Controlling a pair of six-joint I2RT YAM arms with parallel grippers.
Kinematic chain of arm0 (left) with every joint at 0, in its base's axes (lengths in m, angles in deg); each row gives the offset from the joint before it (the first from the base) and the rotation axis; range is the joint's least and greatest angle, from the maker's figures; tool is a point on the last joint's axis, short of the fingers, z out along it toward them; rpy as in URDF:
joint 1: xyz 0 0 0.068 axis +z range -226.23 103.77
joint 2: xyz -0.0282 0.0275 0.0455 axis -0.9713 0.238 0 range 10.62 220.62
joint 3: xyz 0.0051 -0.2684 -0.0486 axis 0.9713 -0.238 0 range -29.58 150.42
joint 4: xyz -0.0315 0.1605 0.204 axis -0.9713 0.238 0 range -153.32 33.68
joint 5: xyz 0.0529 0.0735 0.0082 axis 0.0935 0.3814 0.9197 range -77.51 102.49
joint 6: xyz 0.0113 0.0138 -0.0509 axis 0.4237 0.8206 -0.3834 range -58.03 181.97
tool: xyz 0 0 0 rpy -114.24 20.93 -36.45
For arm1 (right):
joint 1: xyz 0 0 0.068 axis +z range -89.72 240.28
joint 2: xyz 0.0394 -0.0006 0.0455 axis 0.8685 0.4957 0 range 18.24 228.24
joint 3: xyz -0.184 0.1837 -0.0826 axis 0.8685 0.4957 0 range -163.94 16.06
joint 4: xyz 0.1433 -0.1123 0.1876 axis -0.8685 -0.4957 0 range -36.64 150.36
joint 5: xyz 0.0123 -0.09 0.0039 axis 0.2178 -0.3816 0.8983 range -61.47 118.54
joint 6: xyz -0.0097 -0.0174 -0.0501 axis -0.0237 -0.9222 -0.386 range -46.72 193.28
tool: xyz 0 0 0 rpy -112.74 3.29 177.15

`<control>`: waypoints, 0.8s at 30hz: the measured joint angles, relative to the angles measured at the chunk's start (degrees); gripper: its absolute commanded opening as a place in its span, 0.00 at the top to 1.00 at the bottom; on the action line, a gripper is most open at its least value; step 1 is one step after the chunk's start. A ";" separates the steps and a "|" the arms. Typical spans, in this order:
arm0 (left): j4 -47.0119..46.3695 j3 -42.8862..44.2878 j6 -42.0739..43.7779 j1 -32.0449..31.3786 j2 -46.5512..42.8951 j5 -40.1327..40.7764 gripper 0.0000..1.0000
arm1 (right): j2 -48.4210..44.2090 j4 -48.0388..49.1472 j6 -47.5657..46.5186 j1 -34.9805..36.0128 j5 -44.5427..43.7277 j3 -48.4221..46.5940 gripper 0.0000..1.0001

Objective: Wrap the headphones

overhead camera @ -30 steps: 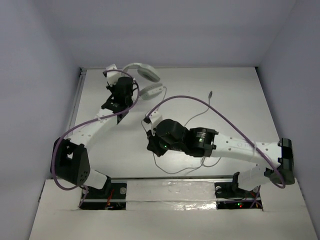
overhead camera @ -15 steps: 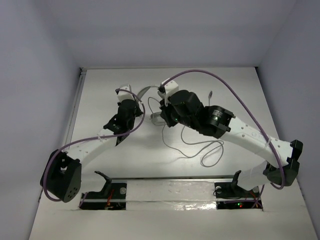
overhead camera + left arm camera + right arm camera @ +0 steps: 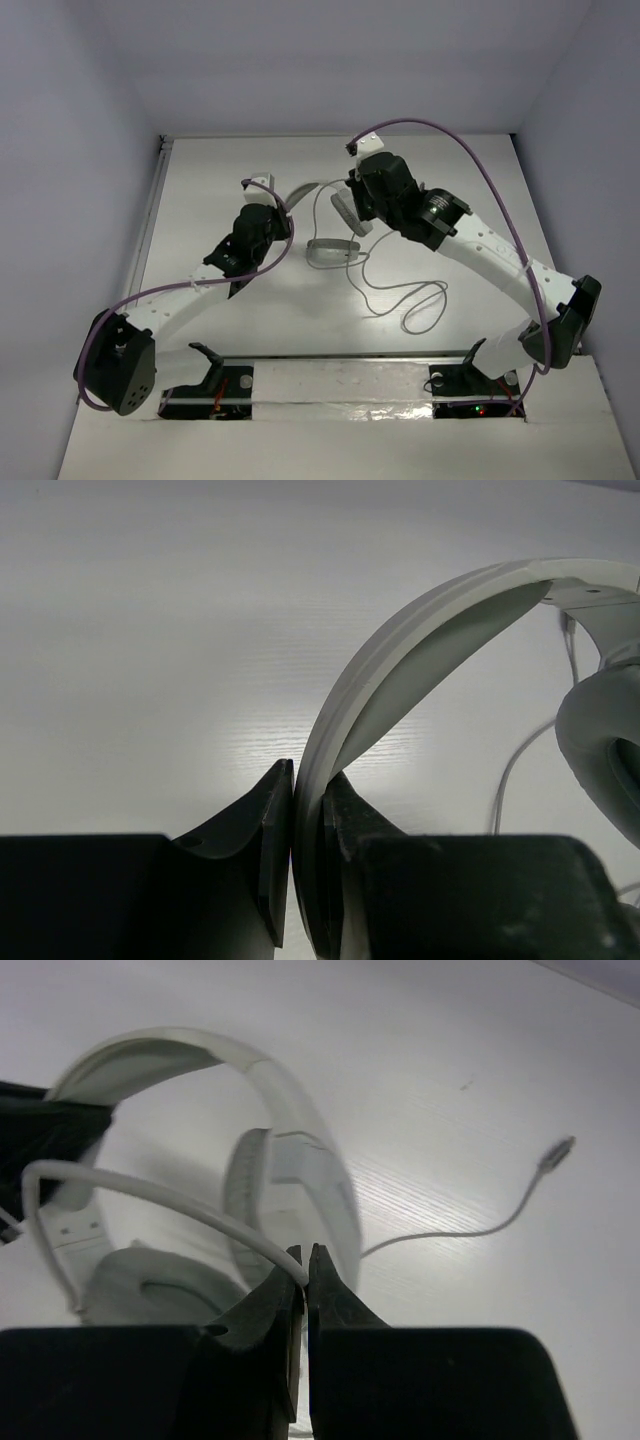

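1. Left pincer [image 3: 292,785] pinches the headphones [image 3: 598,715] by the headband [image 3: 400,640], a finger on each side.
2. Right pincer [image 3: 305,1260] is pressed together on the thin cable [image 3: 150,1192], which arches away to its left.
3. From above, I see the headphones between the two arms, one earcup [image 3: 335,250] hanging low over the tabletop [image 3: 470,180].
4. Slack cable lies looped on the tabletop, and the plug [image 3: 558,1150] rests well apart from both pincers.
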 measured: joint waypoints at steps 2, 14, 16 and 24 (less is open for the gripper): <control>1.33 0.00 -0.13 0.00 0.00 0.68 1.00 | -0.24 -0.02 -0.22 -1.07 -2.01 1.01 1.00; 8.28 2.01 1.68 -1.25 0.09 -0.28 1.00 | -0.98 0.00 -0.81 -4.98 -11.63 2.95 1.00; 10.16 3.69 1.99 -1.27 0.07 -1.66 1.00 | -0.96 0.13 -0.81 -6.19 -12.79 3.30 1.00; 17.55 16.39 6.05 -1.46 1.29 -12.04 1.00 | -0.81 3.26 -0.68 -7.89 -13.05 5.99 1.00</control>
